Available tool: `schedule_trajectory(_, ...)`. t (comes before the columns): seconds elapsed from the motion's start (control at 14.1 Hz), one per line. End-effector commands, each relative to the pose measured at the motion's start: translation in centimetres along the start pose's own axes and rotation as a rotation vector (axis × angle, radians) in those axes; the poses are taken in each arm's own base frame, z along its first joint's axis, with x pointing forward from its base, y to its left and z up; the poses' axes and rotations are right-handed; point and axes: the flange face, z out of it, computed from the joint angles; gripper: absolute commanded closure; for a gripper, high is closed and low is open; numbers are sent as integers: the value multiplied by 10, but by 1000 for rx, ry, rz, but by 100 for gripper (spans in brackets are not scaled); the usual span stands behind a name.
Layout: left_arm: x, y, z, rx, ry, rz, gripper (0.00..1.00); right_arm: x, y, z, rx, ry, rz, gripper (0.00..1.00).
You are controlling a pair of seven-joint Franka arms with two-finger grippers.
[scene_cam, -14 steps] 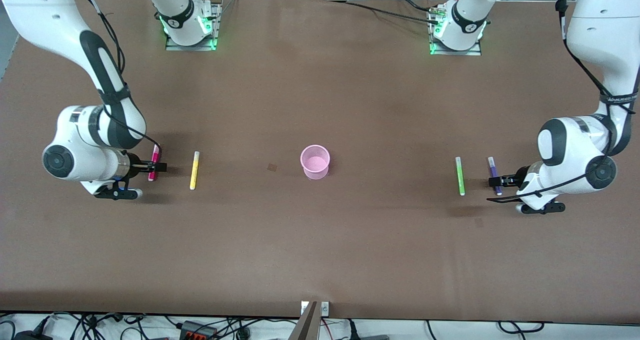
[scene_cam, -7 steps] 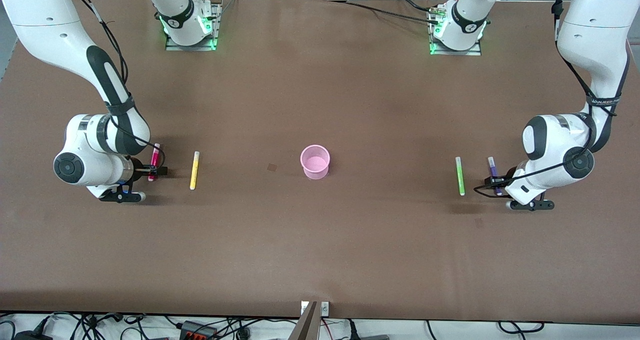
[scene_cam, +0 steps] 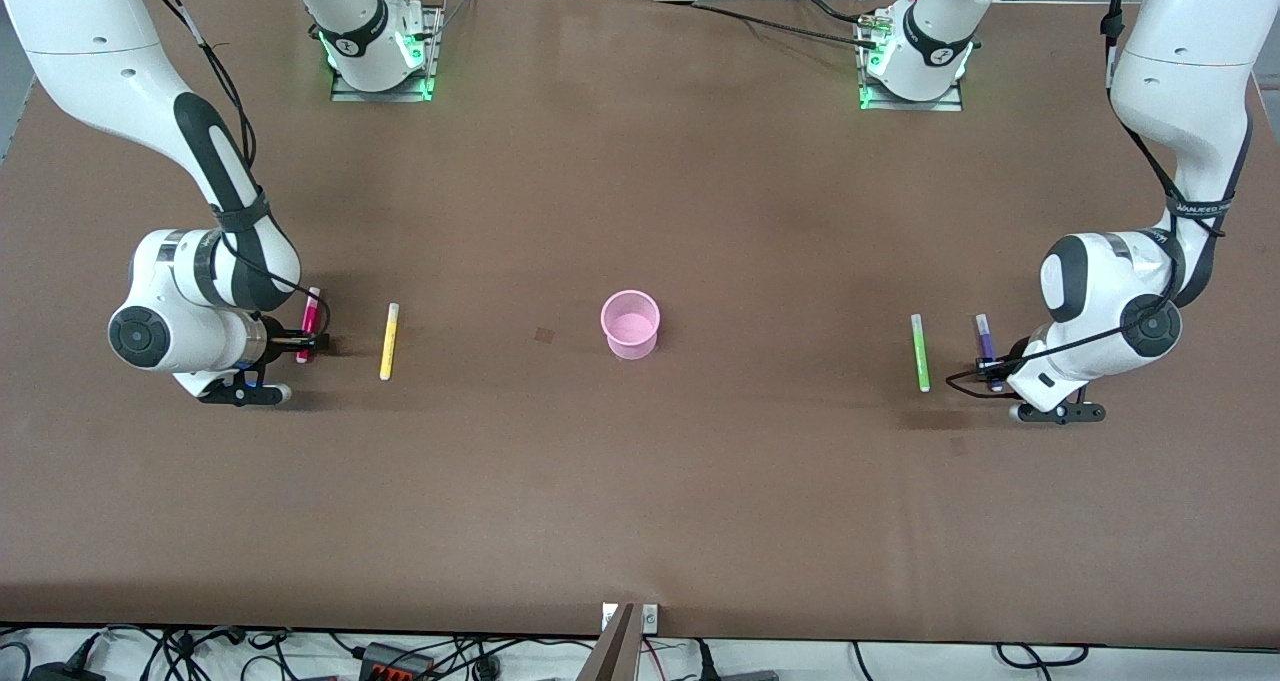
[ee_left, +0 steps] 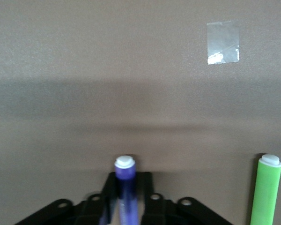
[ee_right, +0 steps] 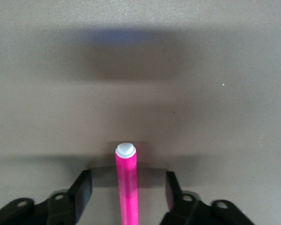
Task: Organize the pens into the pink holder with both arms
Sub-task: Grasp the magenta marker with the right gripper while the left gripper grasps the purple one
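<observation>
My left fingers (ee_left: 116, 197) pinch the purple pen (ee_left: 126, 187) on the tabletop (scene_cam: 640, 481), beside the green pen (scene_cam: 919, 352). My right fingers (ee_right: 83, 197) are spread around the magenta pen (ee_right: 127, 187), beside the yellow pen (scene_cam: 388, 341). The pink holder (scene_cam: 631, 324) stands midway between.

No readable text, labels or numbers on table or arms.

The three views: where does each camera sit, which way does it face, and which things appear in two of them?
Front view: high, facing both arms; shows the pink cup and four pens.
Left wrist view: looks down past the left gripper, closed on the purple pen; green pen beside.
Right wrist view: right gripper, open, astride the magenta pen.
Shared: these pens also show in front.
</observation>
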Motion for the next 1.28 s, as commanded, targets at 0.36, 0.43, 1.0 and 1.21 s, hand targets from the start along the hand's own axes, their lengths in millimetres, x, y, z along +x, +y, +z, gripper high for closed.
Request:
schedule_trajectory(0.36,4,35,-89,23,-13,78,99,2,2,-1,-11,7,-18,75)
schedule_trajectory(0.43,5,50,-115,22,-33,105,99,2,2,-2,-11,9,-18,81)
schedule_trajectory(1.0,-38,265,-181,-99,-81,468,99,16,2,-60,-8,18,-179,100)
schedule_trajectory(1.21,-60,322,-185,-209,-95,535,99,23,-32,-138,7,-36,-248,100)
